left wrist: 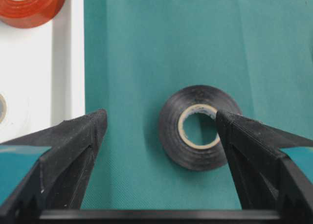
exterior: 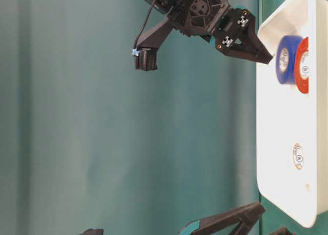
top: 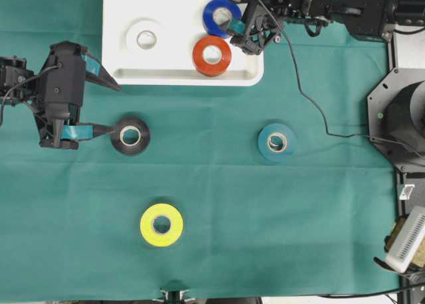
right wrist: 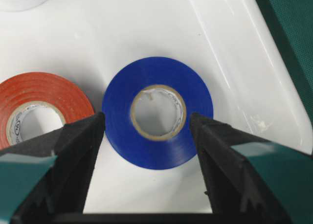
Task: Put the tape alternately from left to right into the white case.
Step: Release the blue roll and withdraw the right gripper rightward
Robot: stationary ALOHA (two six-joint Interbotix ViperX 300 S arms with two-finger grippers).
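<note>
The white case [top: 119,25] holds a white tape roll [top: 146,38], a red one [top: 212,55] and a blue one [top: 221,17]. My right gripper [top: 232,15] hangs open over the blue roll [right wrist: 156,150], which lies flat on the case floor [right wrist: 220,48], a finger on either side. A black roll [top: 131,136], a teal roll [top: 276,142] and a yellow roll [top: 161,224] lie on the green cloth. My left gripper [top: 111,108] is open just left of the black roll [left wrist: 199,127], and one fingertip [left wrist: 230,123] overlaps the roll's right edge in the left wrist view.
The case's near rim [top: 186,78] runs just above the black roll. A black cable [top: 312,98] trails across the cloth at the right. Robot bases and equipment [top: 405,118] line the right edge.
</note>
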